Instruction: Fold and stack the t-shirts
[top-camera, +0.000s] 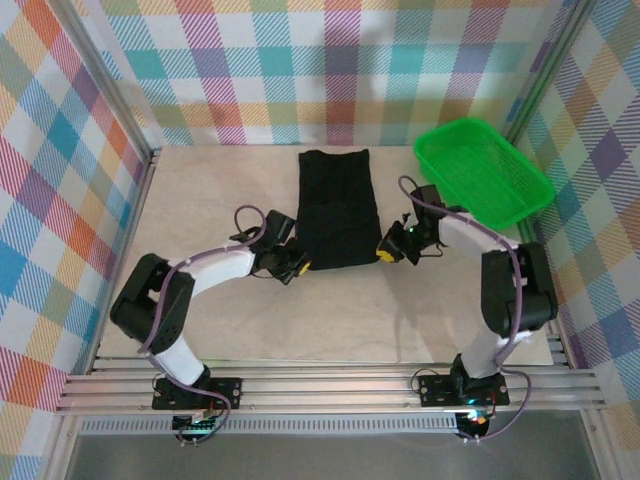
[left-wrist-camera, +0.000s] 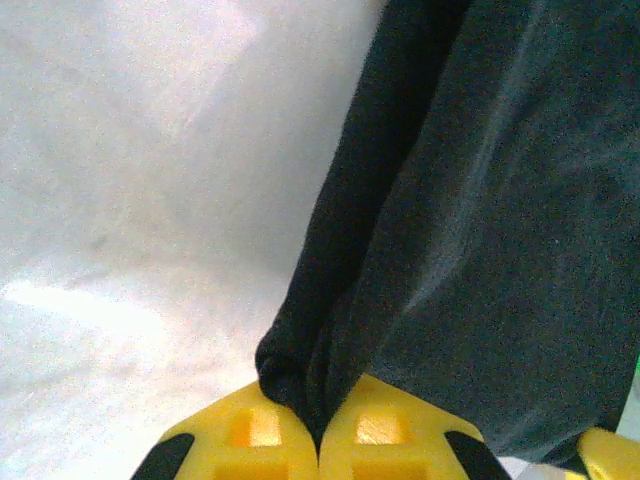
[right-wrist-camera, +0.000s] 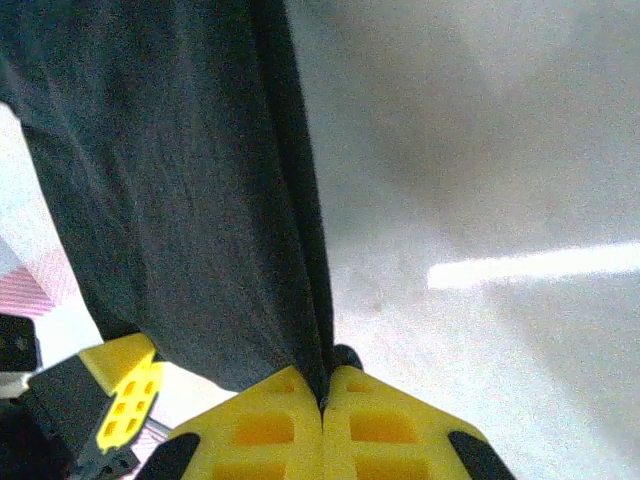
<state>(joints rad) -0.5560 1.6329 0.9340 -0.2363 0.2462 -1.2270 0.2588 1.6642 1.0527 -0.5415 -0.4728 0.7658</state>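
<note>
Pastel plaid walls, pale tabletop, aluminium rails

Top external: high behind the arm bases, facing down over the whole table.
Left wrist: very close, facing along its fingers at the black t-shirt.
Right wrist: equally close, from the opposite side.
Shared: the t-shirt's near hem, in all three.

There was one black t-shirt between two grippers, the left gripper and right gripper, and one green basket beyond the right gripper.
</note>
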